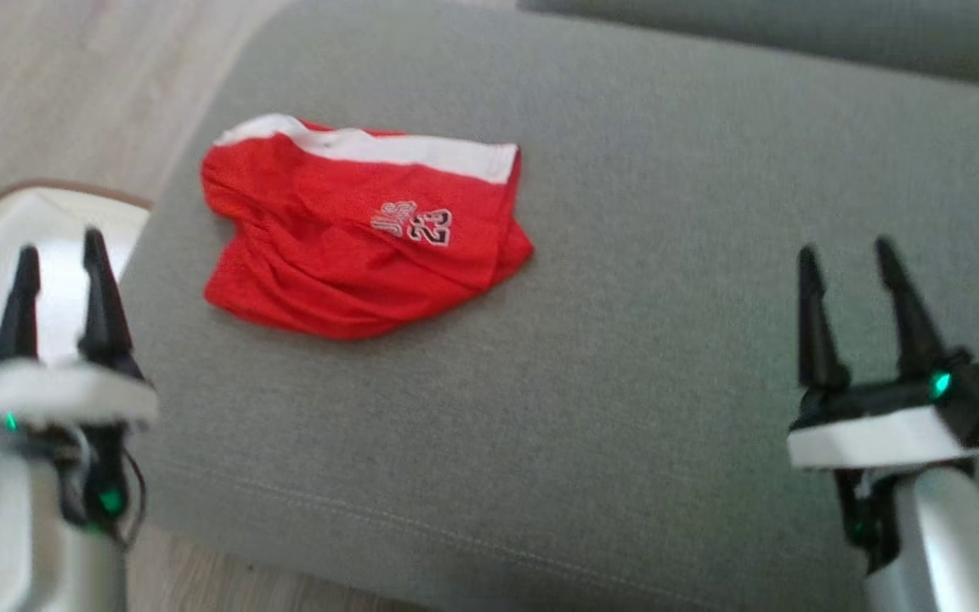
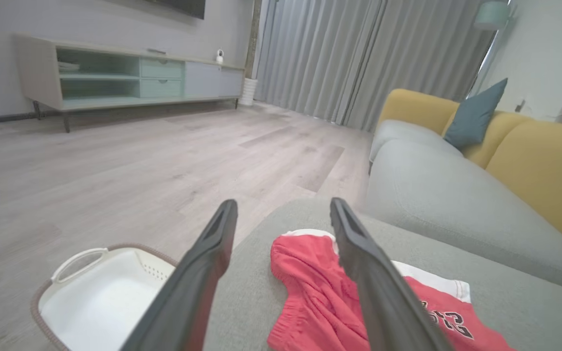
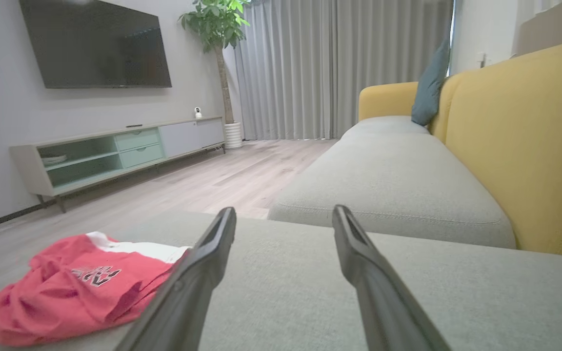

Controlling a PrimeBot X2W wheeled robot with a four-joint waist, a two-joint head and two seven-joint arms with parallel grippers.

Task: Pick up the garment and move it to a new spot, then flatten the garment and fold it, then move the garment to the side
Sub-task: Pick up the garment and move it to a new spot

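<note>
The garment (image 1: 353, 229) is a pair of red shorts with a white waistband and a "23" print, lying crumpled on the grey sofa cushion (image 1: 625, 357) toward its left part. It also lies ahead in the left wrist view, garment (image 2: 310, 297), and low left in the right wrist view, garment (image 3: 71, 287). My left gripper (image 1: 60, 251) hovers open at the cushion's left edge, short of the shorts. Far to the right, my right gripper (image 1: 846, 251) is open over bare cushion, with nothing between its fingers.
A white laundry basket (image 2: 100, 292) stands on the wooden floor beside the cushion's left edge. Yellow sofa backs (image 3: 530, 146) with a teal pillow (image 3: 430, 83) rise behind the seats. A TV console (image 3: 115, 151) stands across the room.
</note>
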